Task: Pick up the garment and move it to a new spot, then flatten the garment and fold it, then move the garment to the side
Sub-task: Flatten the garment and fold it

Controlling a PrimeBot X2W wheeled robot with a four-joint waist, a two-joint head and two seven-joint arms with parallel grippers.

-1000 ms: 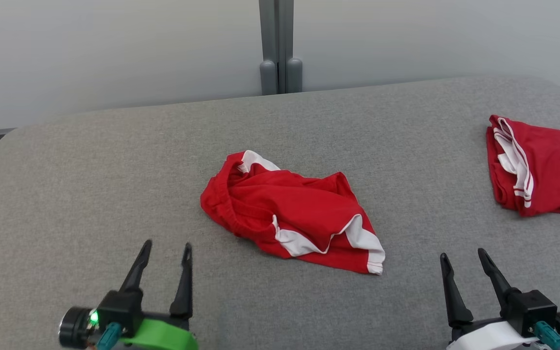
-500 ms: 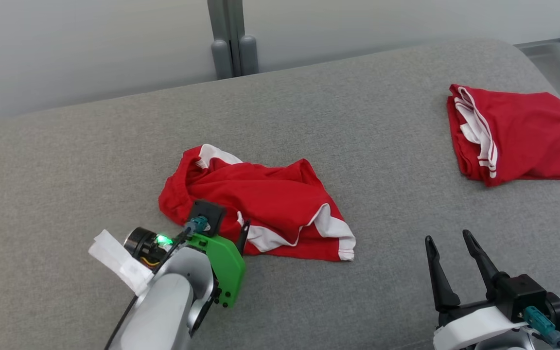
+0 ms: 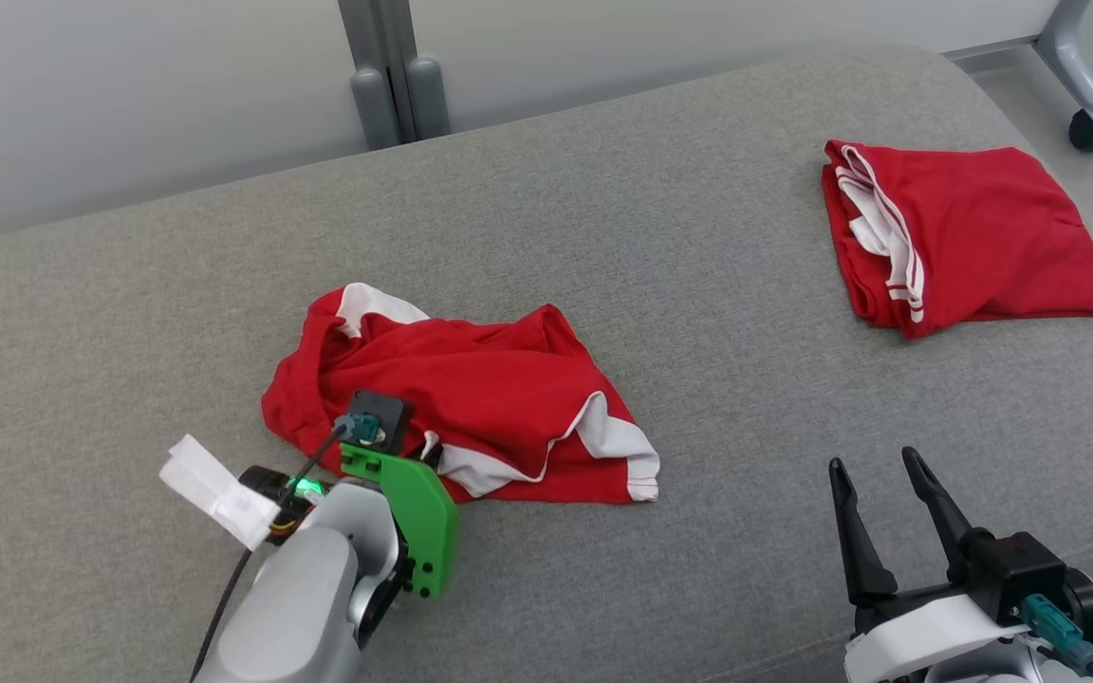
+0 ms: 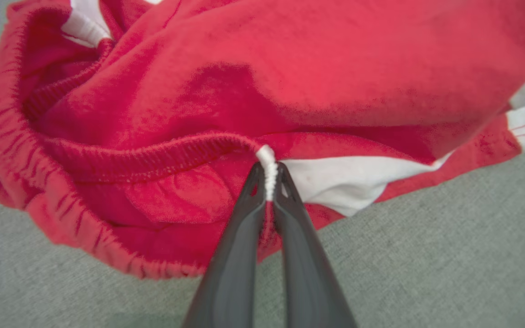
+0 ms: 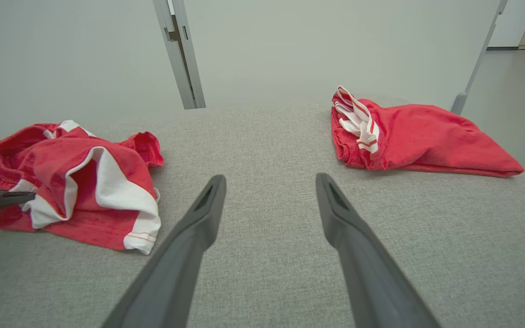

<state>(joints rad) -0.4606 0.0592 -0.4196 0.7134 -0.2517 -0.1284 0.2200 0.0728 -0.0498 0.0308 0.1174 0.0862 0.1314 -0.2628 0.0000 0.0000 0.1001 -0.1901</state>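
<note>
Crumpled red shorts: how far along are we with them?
Done: the left gripper is shut on the crumpled red shorts at the white trim by the waistband. In hand: the pickup; they lie bunched on the grey cushion, not yet lifted. Left: moving, flattening, folding, setting aside. The right gripper hangs open.

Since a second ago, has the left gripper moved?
Yes. The left gripper advanced across the cushion to the crumpled garment, now shut on its white trim.
</note>
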